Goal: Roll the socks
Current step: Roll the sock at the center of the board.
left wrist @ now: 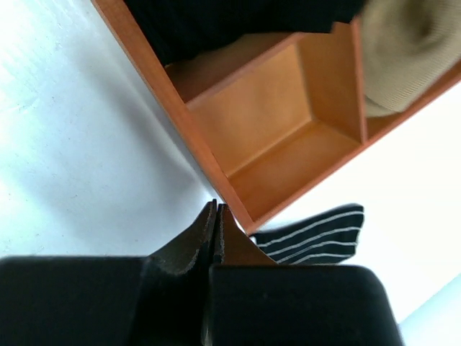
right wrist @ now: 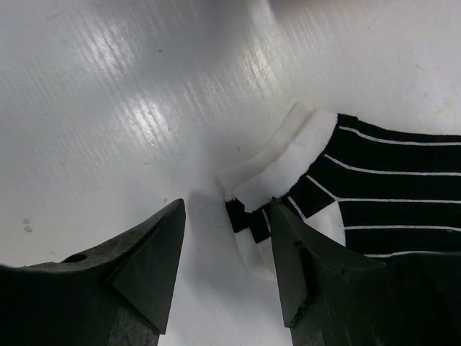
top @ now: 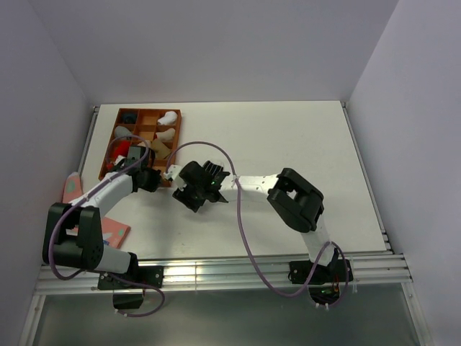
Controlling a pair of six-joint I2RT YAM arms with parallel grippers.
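A black sock with thin white stripes (right wrist: 392, 184) lies flat on the white table, its white cuff (right wrist: 288, 155) toward my right gripper (right wrist: 227, 216). That gripper is open and low over the table. The cuff's corner lies between the fingers, next to the right fingertip (right wrist: 284, 223), with no grip on it. In the left wrist view the striped sock (left wrist: 317, 234) shows just past the corner of the orange tray (left wrist: 252, 122). My left gripper (left wrist: 216, 210) is shut on nothing at that corner. A tan sock (left wrist: 403, 58) sits in a tray compartment.
The compartment tray (top: 109, 144) at the back left holds white, red and tan (top: 160, 149) bundles. A pink sock (top: 115, 231) lies by the left arm's base. My left gripper (top: 153, 179) and right gripper (top: 189, 196) are close together at the tray's near corner.
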